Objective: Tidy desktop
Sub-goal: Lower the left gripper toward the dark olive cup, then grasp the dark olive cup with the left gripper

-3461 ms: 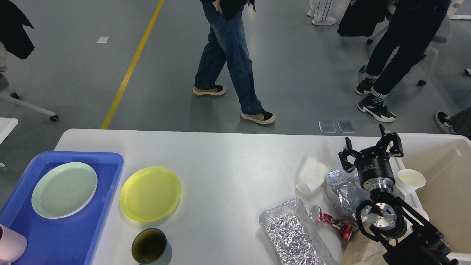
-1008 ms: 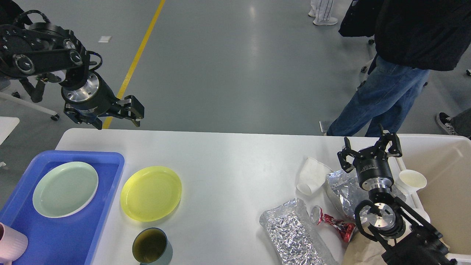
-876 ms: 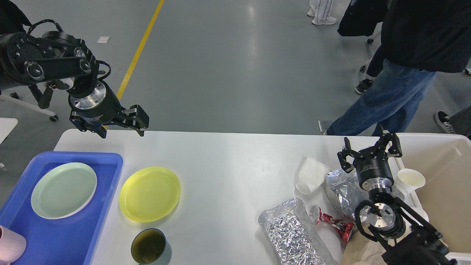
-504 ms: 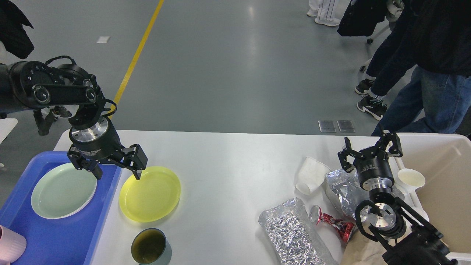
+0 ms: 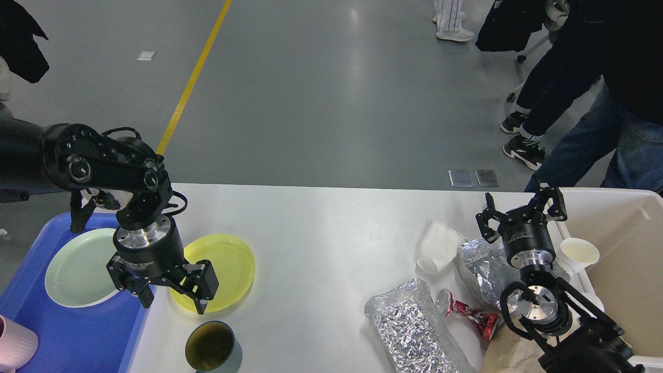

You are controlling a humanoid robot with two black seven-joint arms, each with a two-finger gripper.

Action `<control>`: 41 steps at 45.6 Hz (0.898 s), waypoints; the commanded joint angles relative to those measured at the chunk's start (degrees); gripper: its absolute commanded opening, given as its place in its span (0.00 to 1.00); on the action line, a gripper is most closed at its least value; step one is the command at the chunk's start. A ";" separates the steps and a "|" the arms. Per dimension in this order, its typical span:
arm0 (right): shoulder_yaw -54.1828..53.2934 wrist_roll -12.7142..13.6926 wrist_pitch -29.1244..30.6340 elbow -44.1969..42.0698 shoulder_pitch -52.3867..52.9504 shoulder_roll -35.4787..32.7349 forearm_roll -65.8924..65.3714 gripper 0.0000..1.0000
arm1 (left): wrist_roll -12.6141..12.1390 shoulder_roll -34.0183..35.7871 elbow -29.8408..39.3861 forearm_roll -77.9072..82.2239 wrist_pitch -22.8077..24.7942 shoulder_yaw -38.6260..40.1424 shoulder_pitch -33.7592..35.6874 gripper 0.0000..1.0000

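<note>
Pink cup (image 5: 15,342) at the lower left corner, partly cut off, inside the blue tray (image 5: 77,336). Pale green plate (image 5: 77,267) lies in the tray, centre left.

Left gripper (image 5: 172,303) points down at lower left, fingers spread wide, holding nothing. One finger stands over the tray's right edge, the other over the near rim of the yellow plate (image 5: 233,267). Contact with either cannot be confirmed. The yellow plate lies on the desktop (image 5: 321,233) just beside the tray.

Dark cup (image 5: 212,347) stands upright at the bottom edge, below the gripper and apart from it.

The desktop fills the lower half of the frame, from the tray to the tub.

Right of centre: white paper cup (image 5: 437,248) on its side, touching crumpled foil (image 5: 484,272). A foil bag (image 5: 414,326) lies lower, a crushed red can (image 5: 466,311) just beside it.

Right gripper (image 5: 520,212) points up at centre right, fingers apart, empty, above the foil.

Beige tub (image 5: 621,217) at the right edge; a small white cup (image 5: 579,253) sits at its left wall.
</note>
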State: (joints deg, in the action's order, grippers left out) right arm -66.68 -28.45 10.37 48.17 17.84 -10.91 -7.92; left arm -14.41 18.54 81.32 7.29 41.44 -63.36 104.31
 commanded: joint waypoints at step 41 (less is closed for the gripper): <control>0.06 -0.02 0.00 -0.01 0.00 0.01 0.01 1.00 | -3.96 -9.49 2.52 0.54 -24.92 -0.89 -14.92 0.87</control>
State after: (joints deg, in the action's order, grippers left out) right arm -66.67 -28.47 10.37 48.17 17.84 -10.90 -7.91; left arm -18.55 9.41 83.92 7.77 16.70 -64.18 90.02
